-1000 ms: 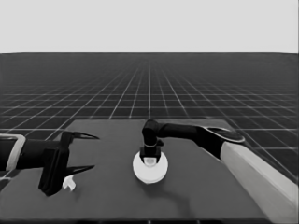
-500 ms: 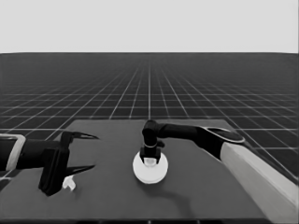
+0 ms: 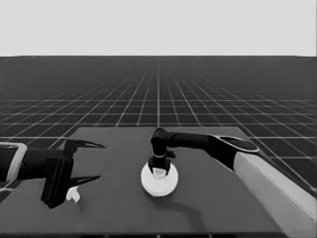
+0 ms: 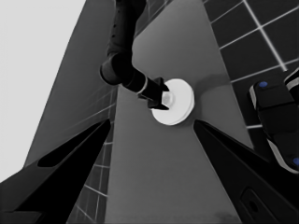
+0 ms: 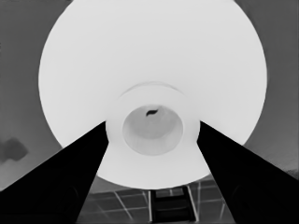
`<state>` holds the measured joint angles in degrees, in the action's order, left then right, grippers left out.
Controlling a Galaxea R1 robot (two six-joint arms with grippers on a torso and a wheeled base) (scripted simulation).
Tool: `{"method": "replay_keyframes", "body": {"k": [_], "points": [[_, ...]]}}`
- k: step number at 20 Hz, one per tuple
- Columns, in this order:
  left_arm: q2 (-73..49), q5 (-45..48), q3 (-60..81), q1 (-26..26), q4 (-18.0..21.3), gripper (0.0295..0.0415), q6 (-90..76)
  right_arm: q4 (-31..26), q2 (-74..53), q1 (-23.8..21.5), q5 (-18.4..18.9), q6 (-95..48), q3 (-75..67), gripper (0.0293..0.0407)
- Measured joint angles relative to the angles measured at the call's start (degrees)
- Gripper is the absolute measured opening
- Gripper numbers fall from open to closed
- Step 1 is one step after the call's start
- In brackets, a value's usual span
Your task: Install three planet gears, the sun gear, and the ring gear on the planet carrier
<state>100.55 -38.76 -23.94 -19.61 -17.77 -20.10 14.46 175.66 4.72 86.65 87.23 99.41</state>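
Note:
The larger round part [image 3: 159, 184], the ring gear, lies flat near the middle of the table [image 3: 223, 208]. My right gripper [image 3: 159, 166] stands straight over it. In the right wrist view its two fingers press against either side of the raised middle of the larger round part [image 5: 149, 56], so the right gripper [image 5: 152, 123] is shut on it. The left wrist view shows the same grip on the larger round part [image 4: 181, 100] from farther off. The planet gears, the sun gear and the smaller round part are hidden. My left gripper [image 3: 101, 161] waits open over the table's left end.
A thin white piece [image 3: 73, 194] lies on the table under the left gripper's fingers and is not held. Dark machinery with small blue lights [image 4: 275, 116] shows past the table's edge in the left wrist view.

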Motion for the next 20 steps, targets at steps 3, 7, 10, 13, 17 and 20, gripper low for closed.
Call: {"method": "replay_keyframes", "body": {"k": [3,7,10,13,17,20], "points": [[0.00,0.00,0.00,0.00,0.00,0.0385,0.00,0.00,-0.01,0.03,0.00,1.50,0.01,0.0348],[0.00,0.00,0.00,0.00,0.00,0.0385,0.00,0.00,0.00,0.04,0.01,3.50,0.00,0.0348],[0.00,0.00,0.00,0.00,0.00,0.0385,0.00,0.00,0.00,0.04,0.01,5.00,0.00,0.0348],[0.00,0.00,0.00,0.00,0.00,0.0385,0.00,0.01,-0.02,0.10,0.01,6.50,0.02,0.0348],[0.00,0.00,0.00,0.00,0.00,0.0385,0.00,0.02,-0.03,0.13,0.01,8.50,0.03,0.0348],[0.00,0.00,0.00,0.00,0.00,0.0385,0.00,0.02,-0.03,0.13,0.02,10.00,0.02,0.0348]]}}
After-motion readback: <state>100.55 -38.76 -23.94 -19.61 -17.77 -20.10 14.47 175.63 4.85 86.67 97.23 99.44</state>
